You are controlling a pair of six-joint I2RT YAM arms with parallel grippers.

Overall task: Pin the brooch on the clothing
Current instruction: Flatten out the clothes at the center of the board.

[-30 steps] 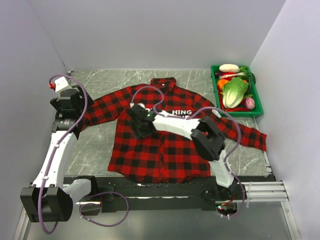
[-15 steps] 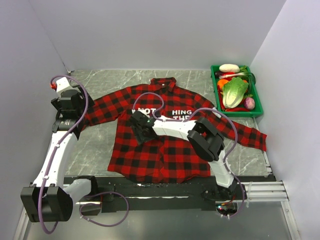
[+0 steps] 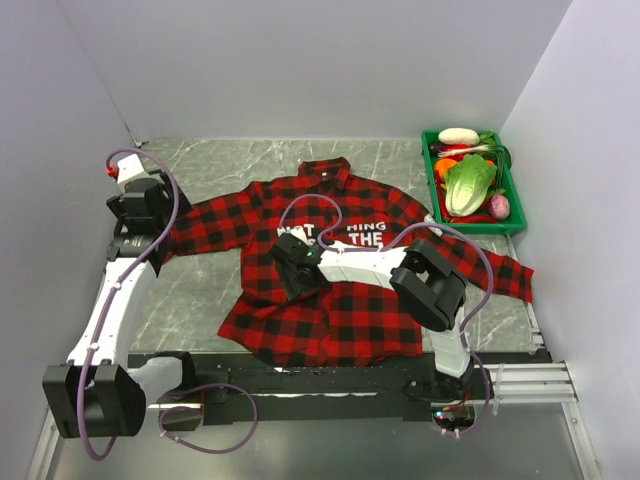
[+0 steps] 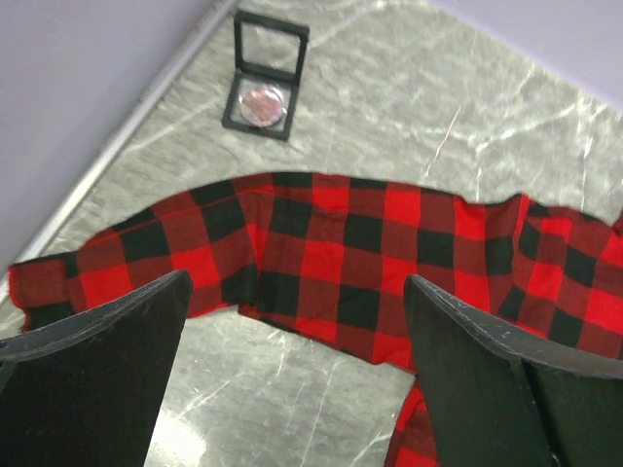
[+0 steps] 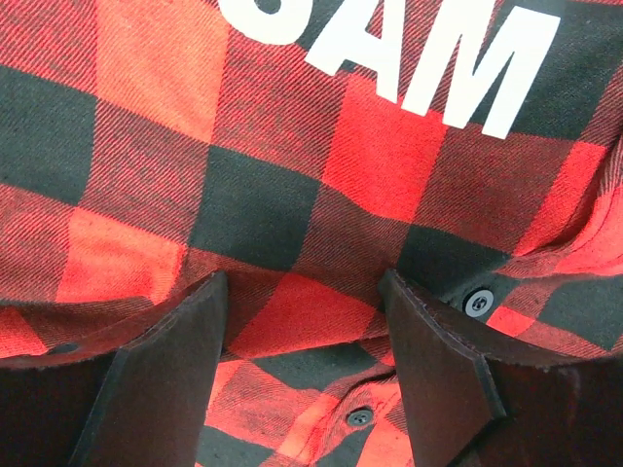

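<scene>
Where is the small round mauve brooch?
Left wrist view, upper left: the brooch lies in an open black frame case on the table, beyond the red-and-black plaid shirt's sleeve.

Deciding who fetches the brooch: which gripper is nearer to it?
Left. The left gripper hovers over a sleeve of the shirt, the brooch just beyond in its black case. The right gripper sits over the chest lettering, much farther off.

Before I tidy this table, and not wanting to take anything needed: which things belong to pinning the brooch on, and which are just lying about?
For the job:
- the long-sleeved red-and-black plaid shirt with white letters
- the tiny round mauve brooch, lying in a small open black frame case

Just lying about:
- the green plastic crate of vegetables, far right corner
</scene>
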